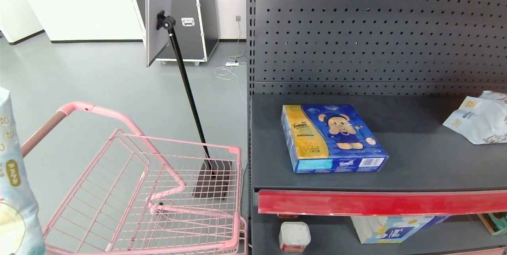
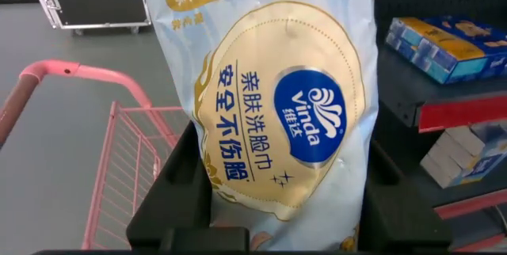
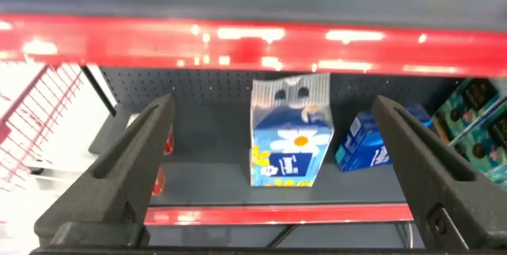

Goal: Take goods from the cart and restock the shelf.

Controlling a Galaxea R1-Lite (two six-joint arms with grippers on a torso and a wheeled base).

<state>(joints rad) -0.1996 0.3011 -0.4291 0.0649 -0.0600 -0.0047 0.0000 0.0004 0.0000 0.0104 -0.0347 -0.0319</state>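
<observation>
Tissue pack first: a tall, soft, pale blue plastic pack with a cream oval label (image 2: 277,89) is clenched in the left hand (image 2: 285,196). Its dark, blocky fingers (image 2: 170,196) press against both of the pack's glossy sides. In the head view the pack stands upright at the far left, just beside the handle end of the pink wire cart (image 1: 174,141) and well apart from the shelf.

Over on the right, the dark grey metal shelf with the perforated back panel (image 1: 427,156) has a glossy red strip (image 1: 376,202) running along its front edge. A flat rectangular blue and yellow cardboard box with a cartoon bear (image 1: 332,138) lies on its top board. A crumpled pale soft pack (image 1: 479,118) sits far off at the right edge.

The right hand (image 3: 273,108) is released, its wedge-shaped fingers spread wide and holding nothing. It is level with the lower board, where an upright blue and white soft pack with a flower print (image 3: 291,132) stands near a small blue box (image 3: 364,140). A short white squarish tin (image 1: 294,236) rests on that same board nearer the cart. Behind the cart stands a thin black pole stand carrying a flat grey panel (image 1: 186,84).
</observation>
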